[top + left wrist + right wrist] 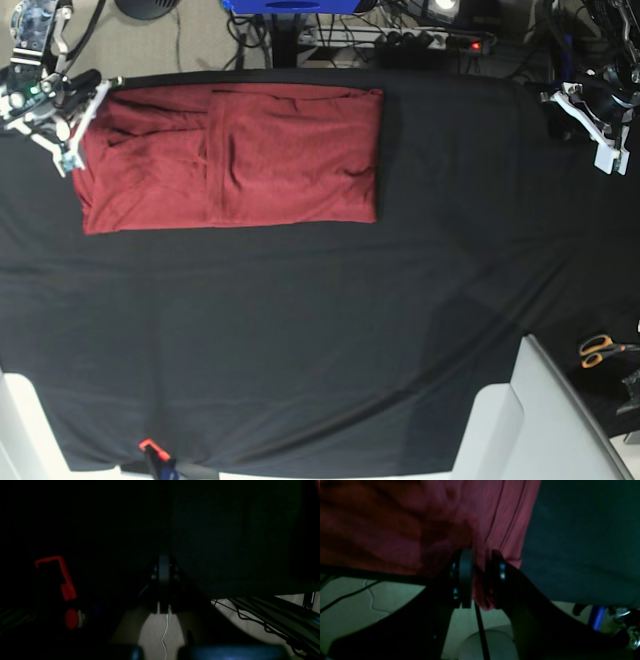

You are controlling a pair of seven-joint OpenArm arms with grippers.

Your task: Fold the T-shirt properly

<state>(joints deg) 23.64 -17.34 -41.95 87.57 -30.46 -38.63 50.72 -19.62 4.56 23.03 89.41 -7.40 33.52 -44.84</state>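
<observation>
Base view: the T-shirt (230, 157) lies flat on the black tablecloth (320, 330), up near the far edge and toward the left of the picture, folded into a wide red rectangle with one panel laid over the middle. The right gripper (68, 128) sits at the shirt's left end, right on its edge, so the cloth stretches away from it toward the table's centre. From the right wrist camera I can see a fold of the maroon fabric (480, 597) caught between the two black jaws, which are drawn close with only the cloth between them; the rest of the shirt spreads above and to the left, with bare tablecloth to the right. The left gripper (600, 135) hangs far over at the other end of the table, well apart from the shirt, over plain black cloth. Its own camera is very dark, yet the jaws (163, 580) look pressed together with nothing in them. A pair of orange-handled scissors (600, 350) lies near the right edge
</observation>
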